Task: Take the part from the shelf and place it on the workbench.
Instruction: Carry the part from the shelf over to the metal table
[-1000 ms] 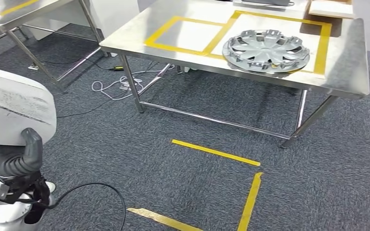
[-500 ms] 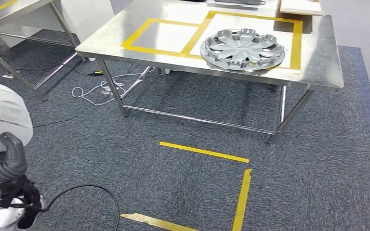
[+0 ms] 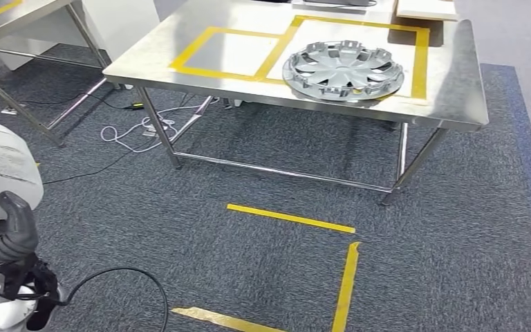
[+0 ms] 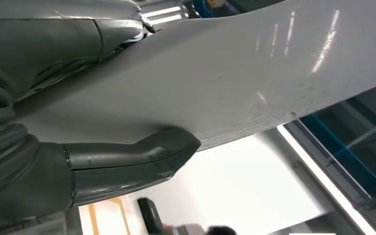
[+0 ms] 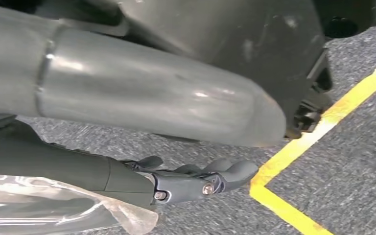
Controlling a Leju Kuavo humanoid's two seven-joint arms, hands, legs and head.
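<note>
Left robot hand [image 4: 127, 164]: grips a large, smooth, pale-grey part [image 4: 235, 78]; in the left wrist view the thick grey thumb presses flat against one glossy face, with the ribbed cover behind it. In the head view the same robot hand [image 3: 10, 232] sits at the near left, thumb hooked over the part's rounded edge.
Part [image 3: 0, 166]: a broad curved panel with a scuffed, matte-looking rim, held at the near left, well apart from the counter.
Right robot hand [image 5: 196, 181]: hangs low over the carpet, dark fingers gently curled and lying close together, nothing between them; whether they are fully closed I cannot tell. A crinkled clear plastic film [image 5: 54, 208] lies along the forearm.
Counter [image 3: 456, 83]: brushed stainless steel, rectangular, on slim metal legs with a lower crossbar, far centre.
Yellow tape [image 3: 211, 52]: two adjoining rectangular outlines on the counter top.
Wheel cover [image 3: 342, 69]: silver plastic disc with radiating spokes, lying flat inside the right-hand outline.
Floor [image 3: 456, 242]: dark speckled carpet with yellow tape strips [image 3: 289, 218] forming an angle in front of the counter.
Cables [image 3: 138, 131]: white and black loops on the carpet, under the counter's left end.
</note>
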